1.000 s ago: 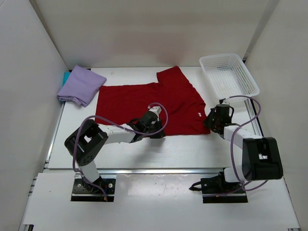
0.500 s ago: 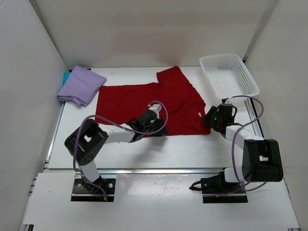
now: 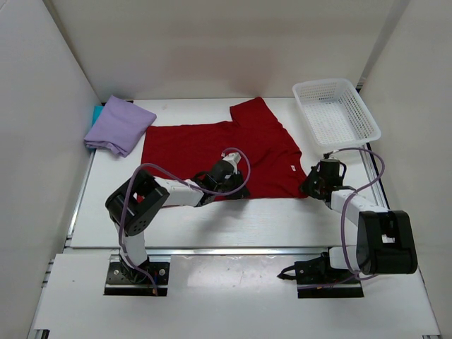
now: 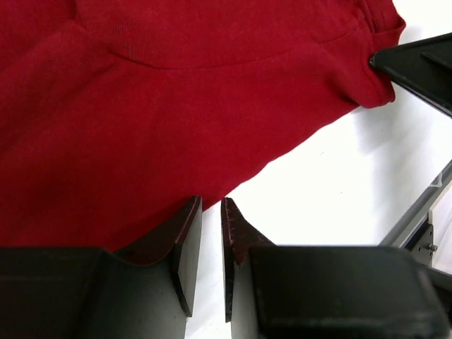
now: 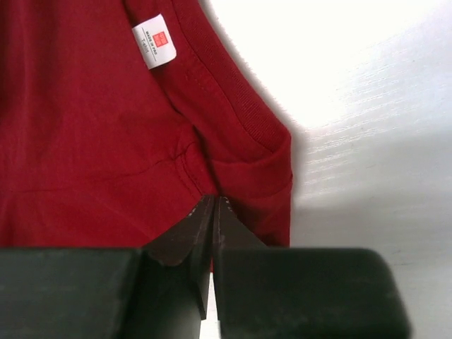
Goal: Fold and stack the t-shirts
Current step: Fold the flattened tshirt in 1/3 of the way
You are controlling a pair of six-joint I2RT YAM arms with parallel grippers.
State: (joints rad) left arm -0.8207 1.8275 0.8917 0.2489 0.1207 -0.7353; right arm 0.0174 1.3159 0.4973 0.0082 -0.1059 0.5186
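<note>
The deep red t-shirt (image 3: 212, 145) lies spread flat across the middle of the table. My left gripper (image 3: 239, 192) sits at its near edge. In the left wrist view its jaws (image 4: 210, 205) stand a narrow gap apart, with bare table showing between them and the red cloth (image 4: 176, 106) just beyond the tips. My right gripper (image 3: 307, 187) is at the shirt's near right corner. There its jaws (image 5: 214, 201) are shut on a crease of the red cloth (image 5: 85, 127). The lavender t-shirt (image 3: 119, 125) lies folded at the back left on the teal one (image 3: 96, 113).
A white mesh basket (image 3: 323, 82) stands at the back right, beyond the right arm. White walls close in the left, back and right sides. A white care label (image 5: 154, 41) shows on the shirt near the right gripper. The table's metal rail (image 4: 417, 212) runs along its right edge.
My right gripper opened and shut again at the shirt's near right corner, shifting slightly nearer. The left arm's elbow swung right while its gripper stayed at the shirt's near edge.
</note>
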